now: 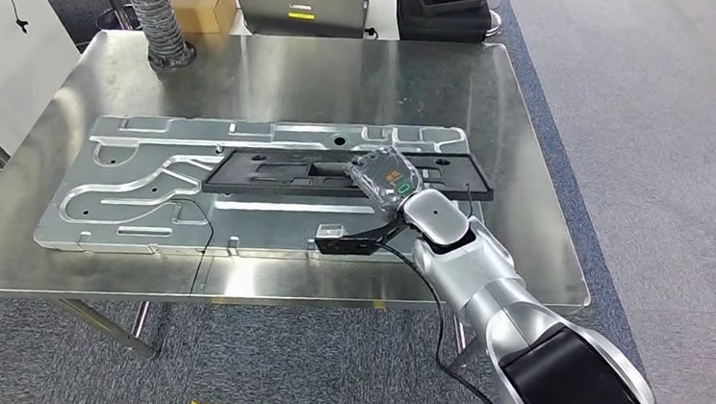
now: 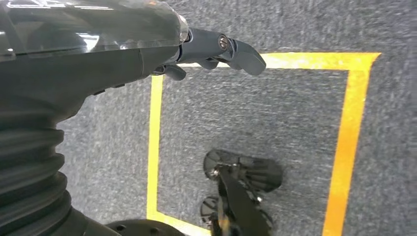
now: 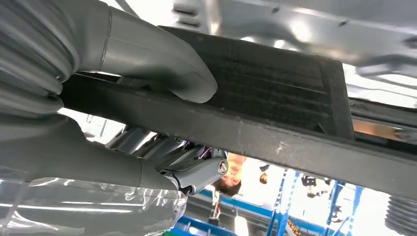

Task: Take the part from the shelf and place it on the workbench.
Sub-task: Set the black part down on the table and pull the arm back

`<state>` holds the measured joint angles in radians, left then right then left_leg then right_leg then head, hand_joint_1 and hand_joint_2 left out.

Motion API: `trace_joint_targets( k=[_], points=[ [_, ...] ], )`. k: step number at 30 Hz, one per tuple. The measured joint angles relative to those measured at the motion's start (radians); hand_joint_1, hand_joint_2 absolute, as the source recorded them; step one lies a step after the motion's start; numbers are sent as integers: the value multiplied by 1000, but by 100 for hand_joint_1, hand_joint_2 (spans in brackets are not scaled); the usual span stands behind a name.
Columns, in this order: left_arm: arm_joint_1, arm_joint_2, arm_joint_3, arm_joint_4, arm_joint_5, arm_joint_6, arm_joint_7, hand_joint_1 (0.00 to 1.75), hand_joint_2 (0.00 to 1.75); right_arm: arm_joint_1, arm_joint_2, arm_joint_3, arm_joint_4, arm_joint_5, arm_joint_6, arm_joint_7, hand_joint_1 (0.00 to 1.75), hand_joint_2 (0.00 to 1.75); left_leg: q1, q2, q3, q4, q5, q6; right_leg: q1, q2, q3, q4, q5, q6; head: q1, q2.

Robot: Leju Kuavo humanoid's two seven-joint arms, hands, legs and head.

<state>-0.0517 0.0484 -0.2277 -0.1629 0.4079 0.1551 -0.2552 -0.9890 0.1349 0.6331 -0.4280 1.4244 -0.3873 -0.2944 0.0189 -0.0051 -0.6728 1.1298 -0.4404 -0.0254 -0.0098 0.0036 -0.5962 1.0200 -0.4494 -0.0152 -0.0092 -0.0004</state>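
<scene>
One long black part [image 1: 337,173] lies across a large silver plate [image 1: 133,189] on the steel workbench [image 1: 278,70], and the right hand [image 1: 387,177] grips it near its middle. In the head view the part stretches away to the left of the hand, with a shorter length sticking out past it on the right. From the right wrist view, the thick grey thumb [image 3: 162,64] presses on one broad face of the part [image 3: 275,113] while the silver fingers [image 3: 196,174] curl under the opposite side, so the bar is clamped between them. The left hand [image 2: 216,49] hangs over grey carpet marked with yellow tape [image 2: 344,147]; its fingers are loosely extended with nothing between them.
</scene>
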Motion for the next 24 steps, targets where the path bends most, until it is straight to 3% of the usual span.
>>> trace_joint_targets(
  k=[1,2,5,7,10,11,12,13,16,18,21,22,24],
  points=[
    [0,1,-1,0,-2,0,-3,0,175,6,1,0,6,-13,-11,-9,175,175,-1,-1,27,-56,19,3,2,1,0,3,-3,4,0,0],
    [-1,1,-2,0,-2,0,-5,0,175,12,2,0,11,-25,-20,-17,131,131,-3,-1,42,-89,25,7,3,1,-1,5,-5,9,0,0],
    [-3,1,-4,0,-4,0,-9,0,175,36,5,0,25,-59,-46,-33,0,0,-5,-3,48,-105,23,22,5,2,-1,2,-6,24,0,0],
    [-3,1,-6,0,-5,3,-11,0,175,49,7,0,31,-82,-61,-44,0,0,-2,-2,52,-111,25,34,3,1,-12,33,-30,34,0,0],
    [-6,1,-9,0,-5,10,-12,0,175,65,9,-4,39,-113,-73,-64,0,0,-3,-1,54,-114,25,43,2,0,-97,213,-117,42,0,0],
    [-6,1,-10,0,-5,12,-11,0,175,74,10,-6,42,-122,-74,-70,0,0,-4,-1,54,-114,24,44,2,0,-125,267,-132,43,0,0],
    [-6,1,-10,0,-5,15,-10,0,175,83,10,-9,46,-132,-74,-78,0,0,-5,-1,55,-113,24,45,2,0,-137,287,-129,42,0,0],
    [-5,0,-11,0,-5,19,-10,0,131,90,11,-12,49,-142,-75,-86,0,0,-6,-2,56,-113,23,45,3,0,-129,264,-106,39,0,0],
    [-5,-4,-14,0,-4,31,-15,0,0,98,15,-23,54,-174,-80,-111,0,0,-10,-3,59,-112,22,42,9,-1,-34,61,-12,21,0,0],
    [-5,-7,-15,0,-3,36,-18,0,0,101,18,-30,56,-195,-87,-127,0,0,-12,-2,59,-112,21,34,15,-2,-5,0,4,13,0,0],
    [-3,-7,-17,0,-3,38,-19,0,0,110,22,-57,55,-273,-94,-187,0,0,-13,-1,62,-113,18,19,12,-3,1,-13,11,1,0,0],
    [-3,-7,-17,0,-4,38,-19,0,0,113,25,-73,50,-326,-91,-226,0,0,-12,-1,56,-96,5,14,8,-3,5,-20,15,-4,0,0],
    [-2,-7,-18,0,-4,34,-22,0,0,126,28,-115,13,-500,-79,-316,0,0,-9,0,14,0,-52,4,5,-5,11,-28,19,-11,0,0]
  ],
)
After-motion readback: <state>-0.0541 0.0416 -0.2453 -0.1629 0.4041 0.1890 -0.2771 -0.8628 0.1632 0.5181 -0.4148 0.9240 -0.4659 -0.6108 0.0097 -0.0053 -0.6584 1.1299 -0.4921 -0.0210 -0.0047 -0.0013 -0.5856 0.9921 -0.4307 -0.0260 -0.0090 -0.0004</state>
